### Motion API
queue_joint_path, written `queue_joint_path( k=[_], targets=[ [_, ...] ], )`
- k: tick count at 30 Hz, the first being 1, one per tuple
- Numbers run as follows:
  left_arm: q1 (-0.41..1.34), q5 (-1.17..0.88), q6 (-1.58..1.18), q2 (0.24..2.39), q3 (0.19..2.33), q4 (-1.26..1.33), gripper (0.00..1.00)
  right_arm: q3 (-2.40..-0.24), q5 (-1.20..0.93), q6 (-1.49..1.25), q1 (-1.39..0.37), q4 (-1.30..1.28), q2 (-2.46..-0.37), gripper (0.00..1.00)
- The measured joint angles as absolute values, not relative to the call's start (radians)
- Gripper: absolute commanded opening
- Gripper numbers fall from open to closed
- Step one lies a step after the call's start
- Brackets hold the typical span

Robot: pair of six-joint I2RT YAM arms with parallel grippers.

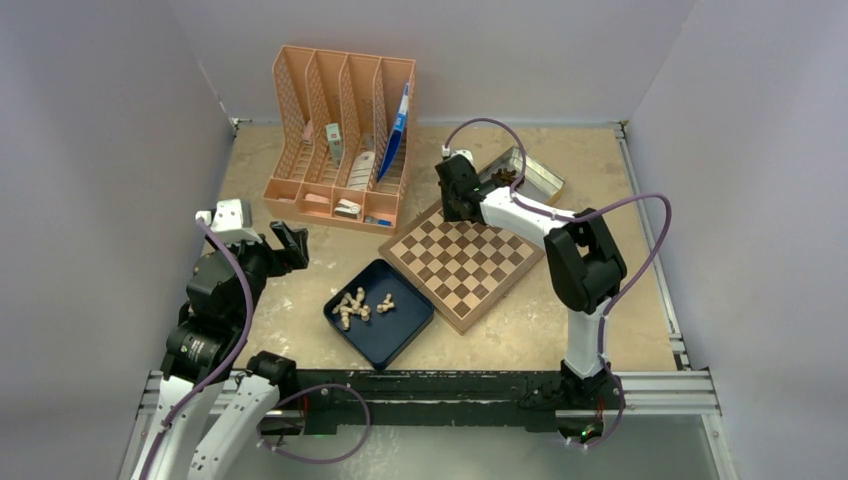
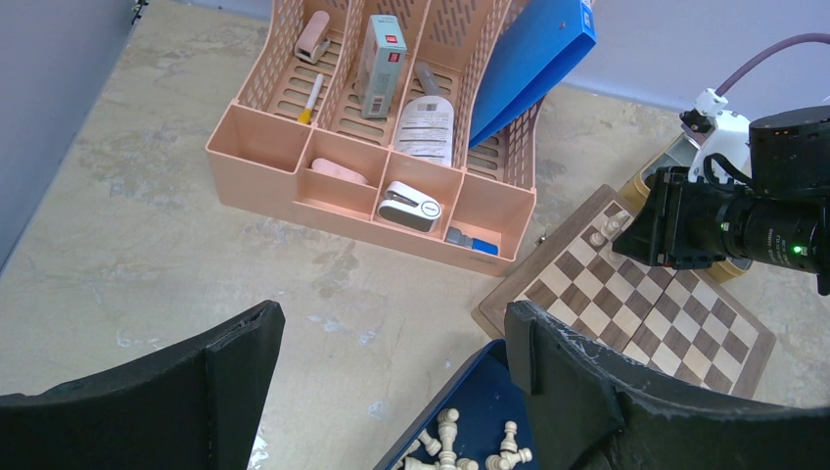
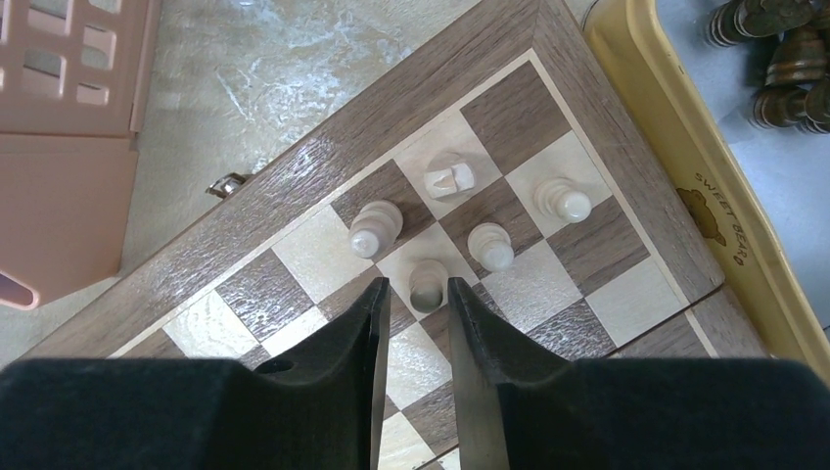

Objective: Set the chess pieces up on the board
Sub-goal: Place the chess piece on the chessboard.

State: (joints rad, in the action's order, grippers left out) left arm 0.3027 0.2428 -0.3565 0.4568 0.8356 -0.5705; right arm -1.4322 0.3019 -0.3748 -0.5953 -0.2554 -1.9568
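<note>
So five pale chess pieces (image 3: 489,246) are counted on the board (image 3: 294,211), all bunched in one corner. One of them is sat right between the fingertips of the right gripper (image 3: 418,290). Its jaws are set narrow, and a sliver of board is seen beside that piece on one side, so it doesn't look clamped. The other four are grouped just ahead of the tips. More pale ones are heaped in the one blue tray (image 1: 400,335) just beside the board, too tangled to be counted properly. The left gripper (image 2: 393,318) is hung over the table (image 1: 300,300) left of the tray, jaws spread wide, nothing held. Dark pieces (image 3: 783,59) are piled in one yellow tin (image 3: 666,147) by the board's corner, and one pink organizer (image 1: 330,210) is stood behind.
</note>
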Motion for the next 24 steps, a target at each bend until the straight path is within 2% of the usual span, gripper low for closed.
queue_joint_path(
  k=[8, 18, 24],
  targets=[
    [0.303, 0.243, -0.356, 0.457, 0.836, -0.57, 0.83, -1.424, 0.298, -0.385, -0.595, -0.256, -1.926, 0.32],
    [0.303, 0.239, -0.357, 0.471, 0.836, -0.57, 0.83, -1.357, 0.275, -0.392, -0.607, -0.262, -1.737, 0.32],
    [0.303, 0.239, -0.356, 0.474, 0.836, -0.571, 0.83, -1.306, 0.26, -0.394, -0.693, -0.249, -1.649, 0.31]
  ],
)
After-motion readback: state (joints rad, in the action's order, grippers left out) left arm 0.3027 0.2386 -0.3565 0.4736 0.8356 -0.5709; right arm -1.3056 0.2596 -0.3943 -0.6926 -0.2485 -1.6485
